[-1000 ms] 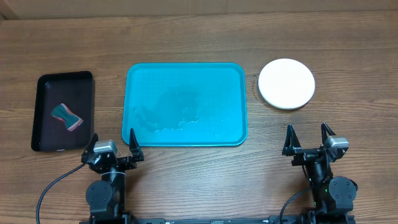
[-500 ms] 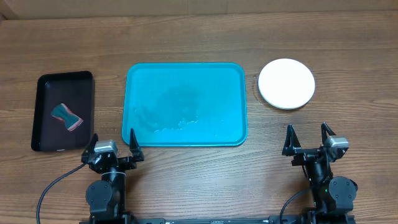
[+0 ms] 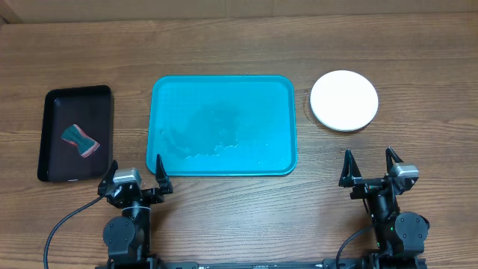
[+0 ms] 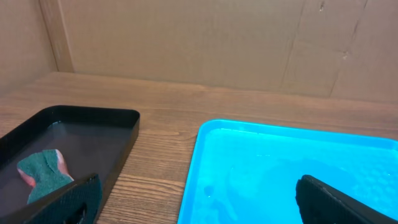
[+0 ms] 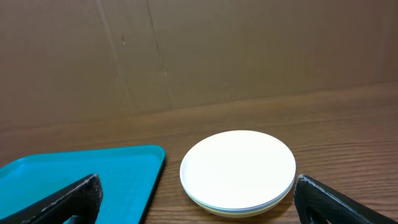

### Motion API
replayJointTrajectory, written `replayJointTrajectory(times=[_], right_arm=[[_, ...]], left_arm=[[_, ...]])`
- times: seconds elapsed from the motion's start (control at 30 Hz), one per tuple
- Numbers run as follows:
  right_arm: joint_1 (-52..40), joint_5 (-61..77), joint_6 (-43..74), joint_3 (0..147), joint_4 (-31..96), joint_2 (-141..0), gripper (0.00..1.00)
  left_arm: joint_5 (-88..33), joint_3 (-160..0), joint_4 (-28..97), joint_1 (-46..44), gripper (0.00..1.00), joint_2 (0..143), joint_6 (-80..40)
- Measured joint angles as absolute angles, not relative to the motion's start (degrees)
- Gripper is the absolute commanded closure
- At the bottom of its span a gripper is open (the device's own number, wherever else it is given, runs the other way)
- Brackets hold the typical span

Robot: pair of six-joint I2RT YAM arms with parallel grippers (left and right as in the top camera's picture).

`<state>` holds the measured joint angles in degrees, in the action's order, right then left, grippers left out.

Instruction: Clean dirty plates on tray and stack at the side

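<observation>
A small black tray (image 3: 46,134) is sitting at the 9 o'clock side of the wooden table (image 3: 239,217) with a green and pink sponge (image 3: 80,140) lying in it. The left gripper (image 3: 136,166) is resting at 7 o'clock with its two fingers spread wide apart. The big turquoise tray (image 3: 224,97) is lying flat in the middle, showing wet marks, and the stack of plates (image 3: 344,101) is sitting near it at its 2 o'clock, not touching it, white plate on top, while the right gripper (image 3: 369,157) is resting at 5 o'clock with its fingers wide apart too.
</observation>
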<state>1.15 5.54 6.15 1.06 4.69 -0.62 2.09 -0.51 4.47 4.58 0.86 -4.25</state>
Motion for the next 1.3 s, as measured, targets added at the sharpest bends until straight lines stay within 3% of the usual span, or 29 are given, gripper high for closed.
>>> replayJointTrajectory(times=[0.8, 1.3], right_arm=[[1.1, 4.1, 6.1, 1.1, 4.9, -0.6, 0.0], [1.1, 2.5, -1.1, 1.1, 5.2, -0.6, 0.0]], left_arm=[[2.1, -0.5, 4.5, 4.6, 0.0, 0.9, -4.3], [2.1, -0.5, 4.5, 4.6, 0.0, 0.9, -4.3]])
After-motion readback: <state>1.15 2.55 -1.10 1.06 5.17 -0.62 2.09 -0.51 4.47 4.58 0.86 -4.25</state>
